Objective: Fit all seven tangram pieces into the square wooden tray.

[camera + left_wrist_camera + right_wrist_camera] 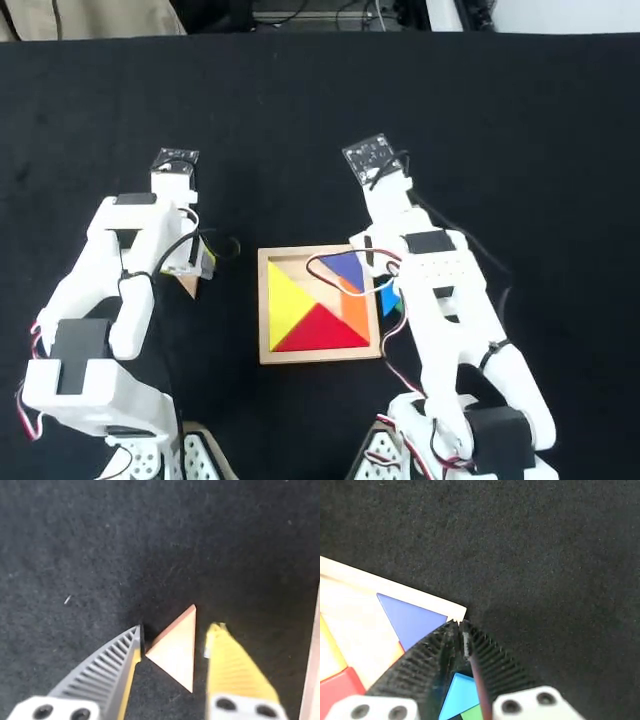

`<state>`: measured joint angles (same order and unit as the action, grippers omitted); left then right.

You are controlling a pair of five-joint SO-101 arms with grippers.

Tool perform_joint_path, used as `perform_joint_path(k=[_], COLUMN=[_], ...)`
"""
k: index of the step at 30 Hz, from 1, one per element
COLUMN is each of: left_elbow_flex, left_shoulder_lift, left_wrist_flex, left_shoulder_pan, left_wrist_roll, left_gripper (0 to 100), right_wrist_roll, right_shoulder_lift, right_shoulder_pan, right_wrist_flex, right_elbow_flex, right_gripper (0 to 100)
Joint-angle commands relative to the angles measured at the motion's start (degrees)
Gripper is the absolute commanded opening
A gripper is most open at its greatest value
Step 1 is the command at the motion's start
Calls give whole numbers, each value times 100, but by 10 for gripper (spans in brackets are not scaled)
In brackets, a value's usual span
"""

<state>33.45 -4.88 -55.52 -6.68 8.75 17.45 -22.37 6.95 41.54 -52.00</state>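
Observation:
The square wooden tray (pixel 264 305) holds a yellow triangle (pixel 285 300), a red triangle (pixel 322 330), an orange piece (pixel 355 310) and a blue triangle (pixel 342 268). Left of the tray a small pale wooden triangle (pixel 176 649) lies flat on the cloth. My left gripper (pixel 178 628) stands open around it, its grey finger (pixel 120 655) at one corner and its yellow finger (pixel 225 655) just off the opposite edge. My right gripper (pixel 459 625) is shut with its tips at the tray's far right corner (pixel 455 611). Under it lie a light blue piece (pixel 457 695) and a green piece (pixel 472 714).
Black cloth covers the whole table (pixel 500 120), with wide bare stretches behind and to both sides of the tray. The right arm's body (pixel 440 290) hangs over the tray's right edge, with cables looping above the blue triangle. The tray's rim (pixel 312 670) shows beside the left gripper.

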Motion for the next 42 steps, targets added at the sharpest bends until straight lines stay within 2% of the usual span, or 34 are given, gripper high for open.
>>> perform_joint_path(k=[1,14,31,36,42], left_elbow_flex=[-268,-259,-259,-259,-259], left_shoulder_lift=[-18,-62,-70,-70,-70], left_wrist_flex=[35,-413,-387,-396,-378], left_shoulder_pan=[-84,-84,-75,-66,-66], left_wrist_roll=[53,18,0,-299,-299], left_gripper=[186,185,180,180,180], right_wrist_roll=[-9,-9,-9,-9,-9], right_shoulder_lift=[48,48,48,40,13], right_shoulder_pan=[-88,-88,-88,-97,-387], right_wrist_flex=[-97,-97,-97,-97,-105], right_elbow_flex=[127,119,119,119,154], right_gripper=[11,11,11,11,11])
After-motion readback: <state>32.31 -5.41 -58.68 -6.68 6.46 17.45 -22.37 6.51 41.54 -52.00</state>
